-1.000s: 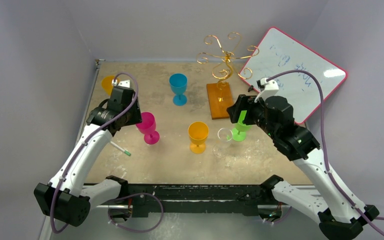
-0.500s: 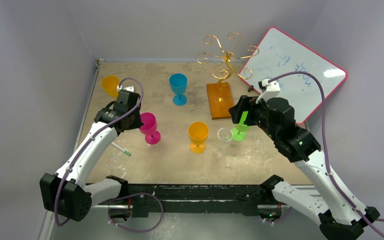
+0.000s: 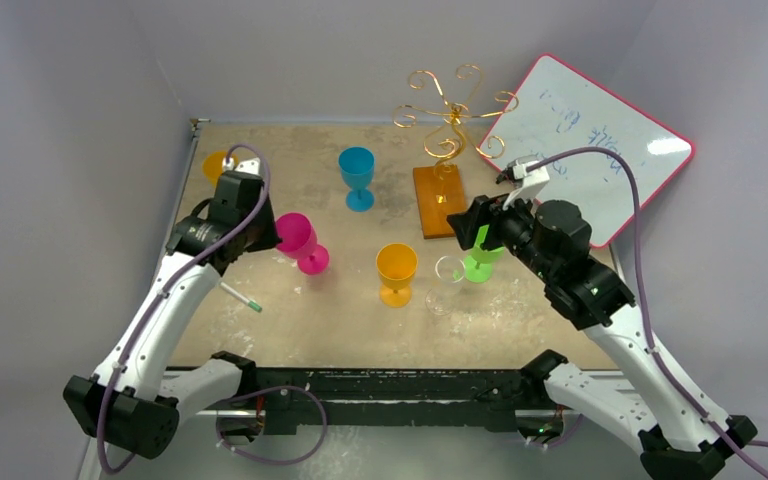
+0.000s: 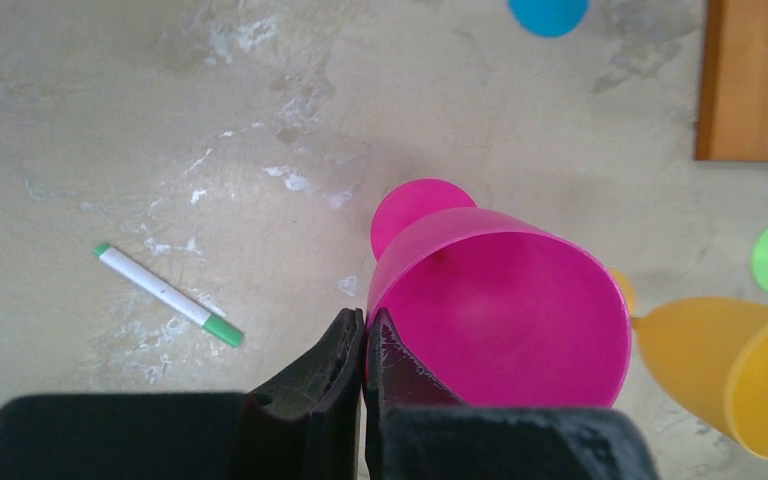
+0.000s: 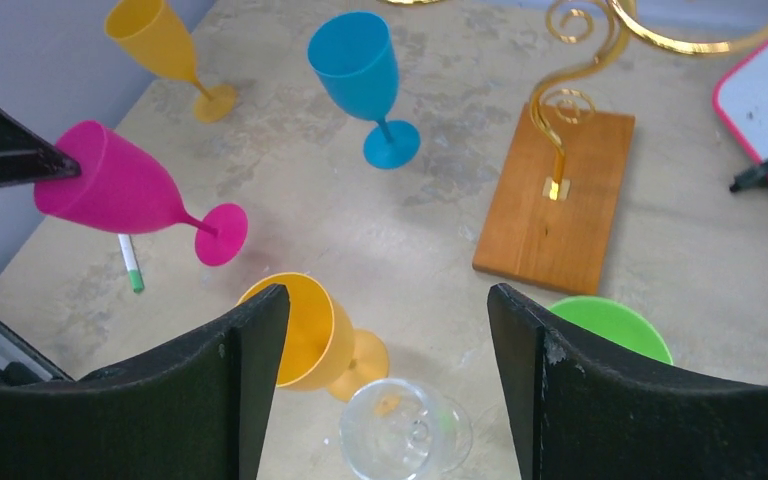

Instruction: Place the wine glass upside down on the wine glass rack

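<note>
My left gripper (image 4: 365, 320) is shut on the rim of a pink wine glass (image 4: 500, 305), one finger inside the bowl and one outside. The pink glass (image 3: 298, 240) leans over toward the left arm, its foot (image 5: 222, 233) low by the table. The wine glass rack (image 3: 450, 110), gold scroll wire on a wooden base (image 3: 438, 200), stands empty at the back centre. My right gripper (image 5: 387, 300) hangs open above a clear wine glass (image 5: 405, 430), holding nothing. That clear glass (image 3: 449, 272) stands upright.
A blue glass (image 3: 357, 175), a yellow glass (image 3: 218, 165) at the back left, an orange glass (image 3: 396, 268) and a green glass (image 3: 480, 265) stand around. A pink-framed whiteboard (image 3: 590, 140) leans at the right. A green-capped pen (image 3: 242, 298) lies front left.
The left gripper closed on the pink glass's rim and tipped the glass over toward the left. The right gripper narrowed a little and shifted slightly left.
</note>
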